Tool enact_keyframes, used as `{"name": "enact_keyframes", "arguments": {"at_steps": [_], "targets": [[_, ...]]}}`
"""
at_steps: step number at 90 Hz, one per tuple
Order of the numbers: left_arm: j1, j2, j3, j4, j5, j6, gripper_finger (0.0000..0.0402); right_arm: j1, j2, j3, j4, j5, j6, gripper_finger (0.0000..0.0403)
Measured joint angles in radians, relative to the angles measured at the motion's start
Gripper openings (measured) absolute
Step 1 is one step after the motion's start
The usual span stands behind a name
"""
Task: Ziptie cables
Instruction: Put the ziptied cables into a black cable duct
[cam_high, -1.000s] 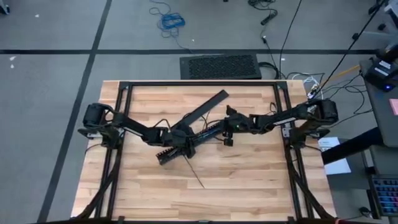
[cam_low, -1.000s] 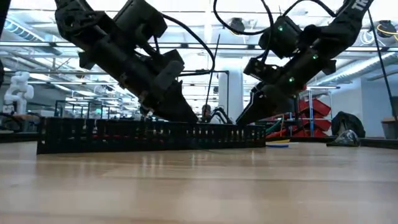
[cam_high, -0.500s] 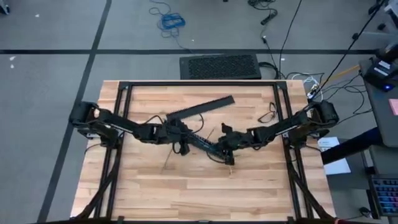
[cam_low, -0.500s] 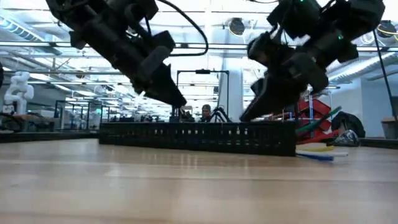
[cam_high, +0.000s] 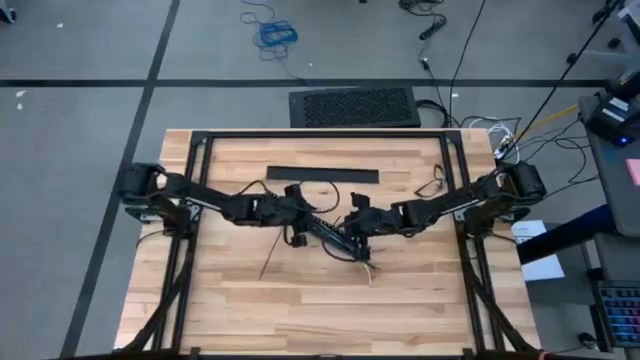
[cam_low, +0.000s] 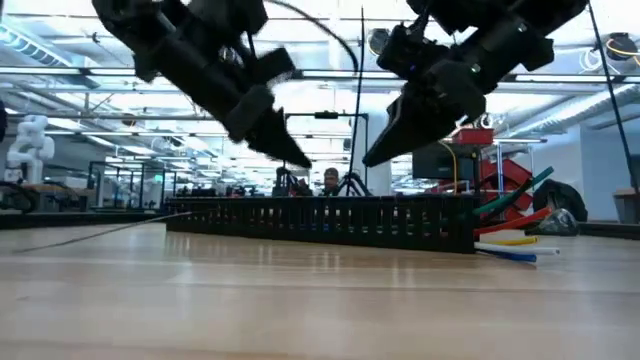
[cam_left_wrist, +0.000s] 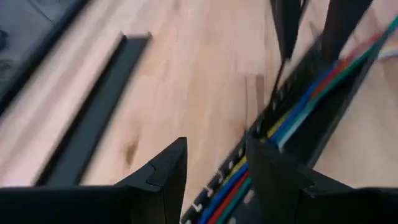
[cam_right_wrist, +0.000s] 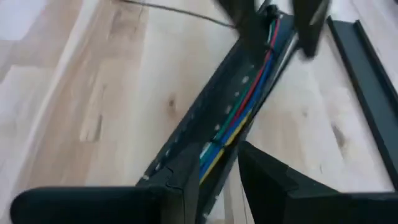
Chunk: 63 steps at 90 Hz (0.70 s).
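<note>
The cables (cam_right_wrist: 239, 115) now lie in the slotted bar (cam_high: 330, 232) at table (cam_high: 420, 300) centre. Both claws, left (cam_high: 297, 212) at 9 o'clock, right (cam_high: 357, 222) at 3, have lifted off, narrowly parted, empty. The cover strip (cam_high: 322, 175) has settled flat at 12. Ties already fastened.

Robotics laboratory in an open industrial hall: wooden workbench (cam_high: 300, 300) on a grey taped floor (cam_high: 80, 120), loose floor cables (cam_high: 275, 35), ceiling trusses (cam_low: 60, 75), white robot arm (cam_low: 27, 140) beyond
</note>
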Motion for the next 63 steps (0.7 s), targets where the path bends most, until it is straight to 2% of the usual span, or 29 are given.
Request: {"name": "enact_keyframes", "arguments": {"at_steps": [26, 49, 63], "targets": [[0.032, 0.126, 0.0, 0.16, 0.146, 0.104, 0.0161, 0.001, -0.001, 0.001, 0.006, 0.0, 0.057, 0.0103], [0.067, 0.188, 0.002, 0.267, 0.158, 0.11, 0.0127, 0.005, 0.007, 0.001, 0.025, -0.005, 0.095, 0.0103], [0.069, 0.204, 0.002, 0.3, 0.194, 0.115, 0.0123, 0.008, 0.017, 0.002, 0.027, -0.005, 0.102, 0.0103]]}}
